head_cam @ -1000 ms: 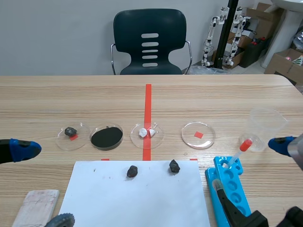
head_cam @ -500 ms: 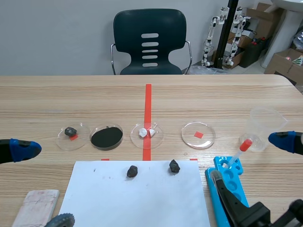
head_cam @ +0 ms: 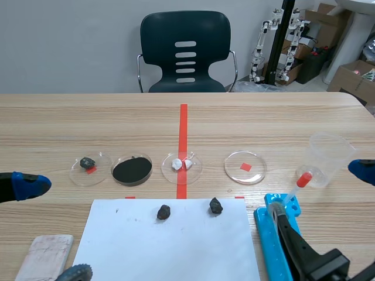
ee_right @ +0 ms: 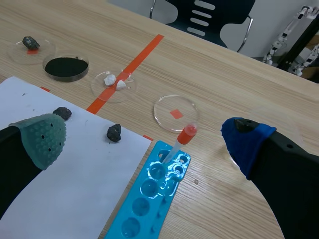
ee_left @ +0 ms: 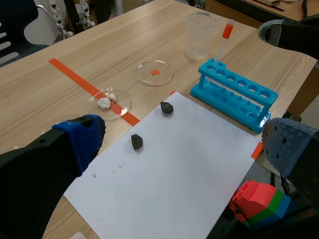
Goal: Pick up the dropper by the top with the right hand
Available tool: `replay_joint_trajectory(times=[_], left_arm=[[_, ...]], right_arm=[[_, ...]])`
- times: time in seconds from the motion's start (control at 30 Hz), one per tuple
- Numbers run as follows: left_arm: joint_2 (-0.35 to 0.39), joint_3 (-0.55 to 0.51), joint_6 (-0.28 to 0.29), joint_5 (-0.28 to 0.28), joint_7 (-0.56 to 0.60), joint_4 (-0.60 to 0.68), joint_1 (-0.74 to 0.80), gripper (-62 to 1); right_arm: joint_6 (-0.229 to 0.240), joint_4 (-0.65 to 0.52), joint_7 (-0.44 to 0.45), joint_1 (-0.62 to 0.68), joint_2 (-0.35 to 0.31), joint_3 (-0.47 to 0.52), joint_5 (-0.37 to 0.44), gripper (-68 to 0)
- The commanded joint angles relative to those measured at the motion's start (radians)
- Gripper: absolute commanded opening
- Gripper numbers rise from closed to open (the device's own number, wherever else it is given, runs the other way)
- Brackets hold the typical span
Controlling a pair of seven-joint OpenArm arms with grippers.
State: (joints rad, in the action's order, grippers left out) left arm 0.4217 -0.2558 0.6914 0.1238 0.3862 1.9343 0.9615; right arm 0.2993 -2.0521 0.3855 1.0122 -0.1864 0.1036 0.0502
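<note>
Wooden table [head_cam: 234, 123], lower right: your dropper [head_cam: 295, 192] leans in the blue rack [ee_right: 159, 209], probably light and slick, so pinch its soft red bulb [head_cam: 303, 179] gently with your open right gripper [ee_right: 143, 135].

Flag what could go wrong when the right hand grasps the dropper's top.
The dropper leans in the end hole of the blue test tube rack; the open right hand may knock it aside or miss its red bulb. The clear beaker stands close by; the hand may bump it.
</note>
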Motion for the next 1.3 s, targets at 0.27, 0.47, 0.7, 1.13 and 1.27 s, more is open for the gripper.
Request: replay_joint_trajectory(times=[0.27,0.47,0.7,1.13,1.27], left_arm=[[0.003,0.007,0.004,0.013,0.016,0.016,0.005,1.4],[0.003,0.007,0.004,0.013,0.016,0.016,0.005,1.4],[0.003,0.007,0.004,0.013,0.016,0.016,0.005,1.4],[0.003,0.007,0.004,0.013,0.016,0.016,0.005,1.4],[0.003,0.007,0.004,0.013,0.016,0.016,0.005,1.4]], right_arm=[[-0.079,0.145,0.155,0.024,-0.007,0.01,0.003,0.4],[-0.084,0.229,0.231,0.01,-0.008,0.01,-0.02,0.4],[-0.098,0.318,0.235,-0.081,-0.008,0.01,-0.019,0.4],[-0.097,0.444,0.235,-0.257,-0.008,0.009,-0.019,0.4],[-0.082,0.444,0.229,-0.287,-0.011,0.008,-0.019,0.4]])
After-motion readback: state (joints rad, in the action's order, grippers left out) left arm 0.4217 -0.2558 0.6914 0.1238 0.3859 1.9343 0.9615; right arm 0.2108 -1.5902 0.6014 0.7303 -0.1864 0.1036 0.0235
